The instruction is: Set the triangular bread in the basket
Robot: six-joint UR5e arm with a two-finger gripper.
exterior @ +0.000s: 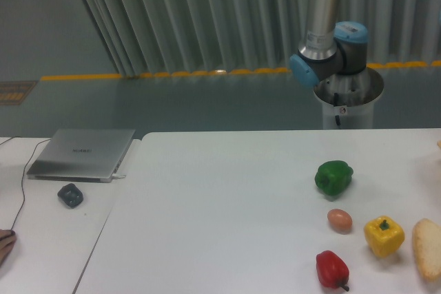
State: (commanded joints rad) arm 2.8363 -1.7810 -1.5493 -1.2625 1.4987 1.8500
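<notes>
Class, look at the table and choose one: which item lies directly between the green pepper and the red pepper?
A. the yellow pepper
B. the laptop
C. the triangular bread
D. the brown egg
D: the brown egg sits below the green pepper and above the red pepper, while the yellow pepper and triangular bread lie further right.
</notes>
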